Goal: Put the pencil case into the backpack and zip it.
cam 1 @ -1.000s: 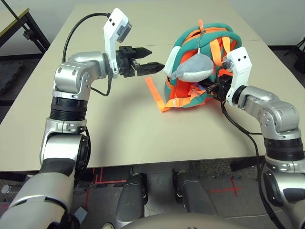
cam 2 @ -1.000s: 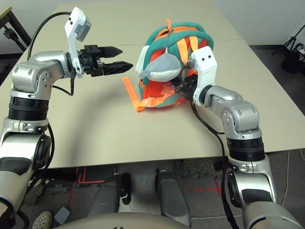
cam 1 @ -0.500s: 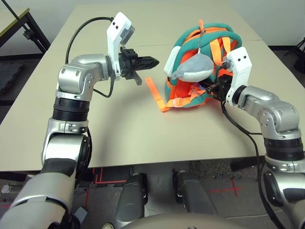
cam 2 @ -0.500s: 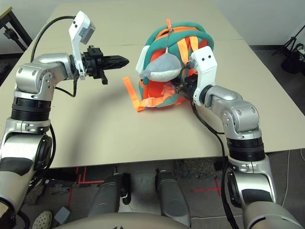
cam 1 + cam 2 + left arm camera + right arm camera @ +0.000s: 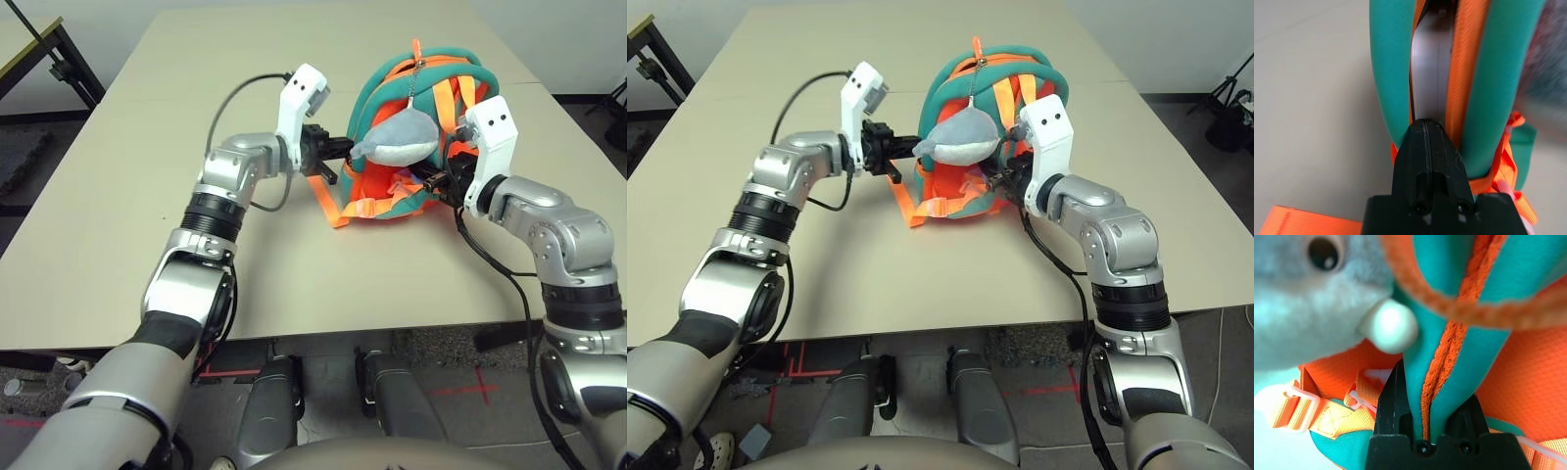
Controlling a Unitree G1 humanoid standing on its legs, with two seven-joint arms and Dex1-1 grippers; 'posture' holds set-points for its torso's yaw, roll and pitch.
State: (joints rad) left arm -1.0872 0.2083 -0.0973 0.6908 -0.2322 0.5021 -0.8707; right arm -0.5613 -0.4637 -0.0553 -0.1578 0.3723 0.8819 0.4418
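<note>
- Beige matte tabletop (image 5: 147, 176), smooth, seam running across on the right half; wide bare surface on the left and toward the near edge; dark floor beyond both side edges.
- Small child's backpack (image 5: 377, 78) of teal padded edging and orange fabric panels, lying on the far centre-right of the tabletop, well inside the edges.
- Grey plush shark charm (image 5: 397, 140), soft, rounded, white-bellied, hanging on a thin line over the front of the backpack.
- Flat woven orange strap (image 5: 323, 201) trailing from the backpack onto the tabletop toward the near-left.
- Flat white rounded hard pencil case (image 5: 1431, 73), smooth and glossy, seen edge-on between two teal padded tubes inside the backpack opening; orange webbing just beside it.
- Left gripper (image 5: 1423, 128): black fingers pressed fully together, nothing clamped between them; tips at the opening between the teal tubes, right at the near edge of the pencil case; contact with it cannot be judged.
- Right gripper (image 5: 1432, 428): black fingers (image 5: 1391, 401) slightly parted, clamped on a fold of teal edging with a rough orange zipper seam, on the backpack's right side.
- White wrist housings above both grippers; black cable looping over the left forearm.
</note>
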